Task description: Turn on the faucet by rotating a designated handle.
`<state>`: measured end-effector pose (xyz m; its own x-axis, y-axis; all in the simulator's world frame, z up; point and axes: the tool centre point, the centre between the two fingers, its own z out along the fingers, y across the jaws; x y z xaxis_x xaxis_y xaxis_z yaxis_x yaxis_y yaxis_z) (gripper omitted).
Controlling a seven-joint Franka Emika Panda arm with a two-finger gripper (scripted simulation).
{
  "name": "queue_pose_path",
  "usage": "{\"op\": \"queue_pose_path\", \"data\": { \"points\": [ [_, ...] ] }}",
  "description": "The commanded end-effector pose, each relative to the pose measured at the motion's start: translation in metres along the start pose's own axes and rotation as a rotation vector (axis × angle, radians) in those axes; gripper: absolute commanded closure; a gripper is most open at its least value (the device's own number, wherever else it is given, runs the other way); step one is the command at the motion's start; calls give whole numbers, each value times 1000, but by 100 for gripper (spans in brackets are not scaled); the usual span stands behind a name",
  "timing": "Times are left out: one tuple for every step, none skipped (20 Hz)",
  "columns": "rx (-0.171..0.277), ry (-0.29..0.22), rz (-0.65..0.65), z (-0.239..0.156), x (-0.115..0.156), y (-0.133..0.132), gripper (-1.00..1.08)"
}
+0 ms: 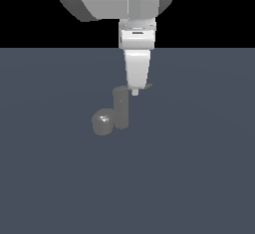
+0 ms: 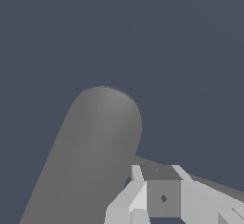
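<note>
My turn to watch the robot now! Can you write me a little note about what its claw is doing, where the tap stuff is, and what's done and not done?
Gripper: down at the top of the faucet, by the handle. Open or shut: cannot tell.
Faucet: upright post on the floor, stubby spout on the exterior view's left.
Handle: thin lever sticking out from the post top toward the exterior view's right, under the fingers.
Done: arm has reached the handle.
Left: turn the handle. How far it has turned is unclear.

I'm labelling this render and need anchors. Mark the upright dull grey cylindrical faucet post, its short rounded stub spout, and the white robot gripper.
Upright dull grey cylindrical faucet post (image 1: 121, 109): exterior view, mid-height of the post.
Short rounded stub spout (image 1: 103, 122): exterior view, its rounded end by the highlight.
White robot gripper (image 1: 135, 91): exterior view, at the fingertips.
</note>
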<state>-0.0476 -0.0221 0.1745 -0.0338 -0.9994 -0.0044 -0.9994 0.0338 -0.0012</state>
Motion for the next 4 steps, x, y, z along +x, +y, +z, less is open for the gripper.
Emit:
{"op": "queue_pose_path", "data": {
  "points": [
    [-1,4,38,1,28,-4,108],
    [-1,4,39,1,31,-6,108],
    [-1,4,41,1,35,-8,108],
    [-1,4,41,1,35,-8,108]
  ]
}}
